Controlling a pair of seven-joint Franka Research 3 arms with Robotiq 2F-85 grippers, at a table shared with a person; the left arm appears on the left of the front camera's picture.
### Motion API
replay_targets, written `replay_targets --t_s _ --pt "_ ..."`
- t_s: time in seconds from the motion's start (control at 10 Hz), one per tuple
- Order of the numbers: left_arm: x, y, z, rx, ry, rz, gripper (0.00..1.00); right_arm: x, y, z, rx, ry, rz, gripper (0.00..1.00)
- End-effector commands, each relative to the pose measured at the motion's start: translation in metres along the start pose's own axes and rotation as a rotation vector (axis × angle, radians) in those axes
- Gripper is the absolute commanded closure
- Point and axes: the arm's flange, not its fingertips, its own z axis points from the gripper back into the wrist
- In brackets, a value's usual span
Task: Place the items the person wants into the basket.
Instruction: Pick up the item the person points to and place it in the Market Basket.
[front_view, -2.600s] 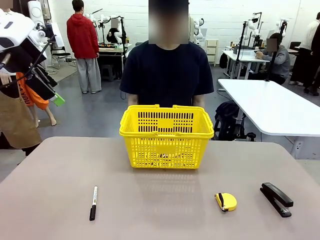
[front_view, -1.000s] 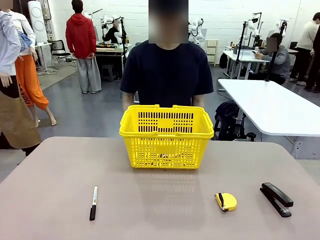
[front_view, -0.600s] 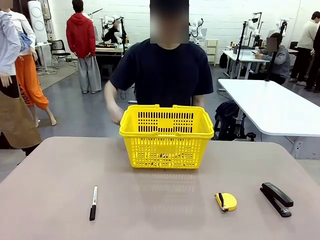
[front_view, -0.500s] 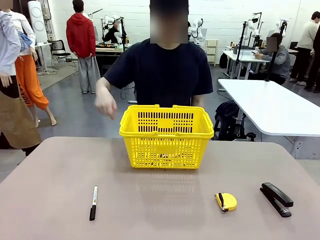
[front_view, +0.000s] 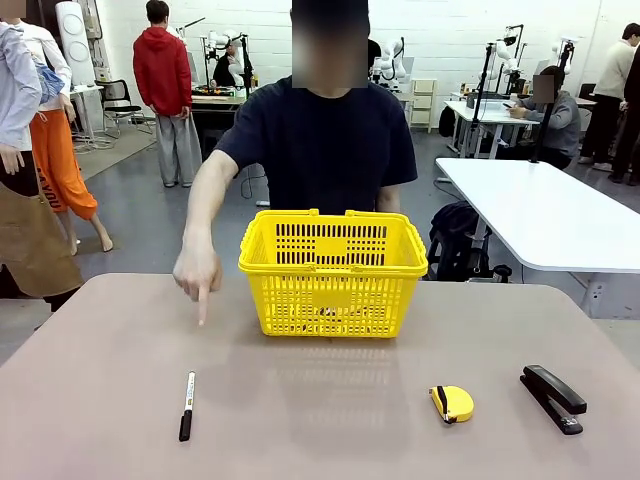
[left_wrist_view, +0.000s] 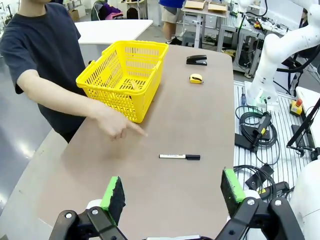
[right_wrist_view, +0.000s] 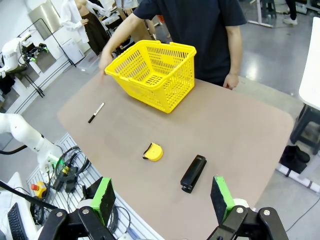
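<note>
Marker (front_view: 186, 405) lies unpicked at lower left of the front view, the person's hand (front_view: 197, 268) pointing down toward it, the basket (front_view: 332, 268) at centre awaiting it, while left gripper (left_wrist_view: 173, 189) and right gripper (right_wrist_view: 162, 194) both gape wide and empty.

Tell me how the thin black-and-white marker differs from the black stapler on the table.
The thin black-and-white marker is slim and two-coloured; the black stapler is bulkier and all black. The marker lies left, near the person's pointing hand; the stapler lies far right. Both lie flat on the table, untouched.
</note>
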Motion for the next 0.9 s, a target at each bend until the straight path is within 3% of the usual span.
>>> replay_targets --t_s 0.0,0.4,0.5,0.7,0.8 --pt "0.000 0.002 0.003 -0.001 -0.018 -0.029 0.00 0.003 -0.001 0.000 0.021 -0.034 0.012 0.00" --pt "0.000 0.000 0.000 0.001 0.001 0.000 0.00 0.003 -0.001 0.000 0.021 -0.034 0.012 0.00" --pt "0.040 -0.015 -0.030 0.041 0.134 0.047 0.00 0.003 -0.001 0.000 0.021 -0.034 0.012 0.00" --pt "0.100 -0.051 -0.111 0.122 0.274 0.174 0.00 0.003 -0.001 0.000 0.021 -0.034 0.012 0.00" --pt "0.117 -0.063 -0.158 0.206 0.383 0.311 0.00 0.003 -0.001 0.000 0.021 -0.034 0.012 0.00"
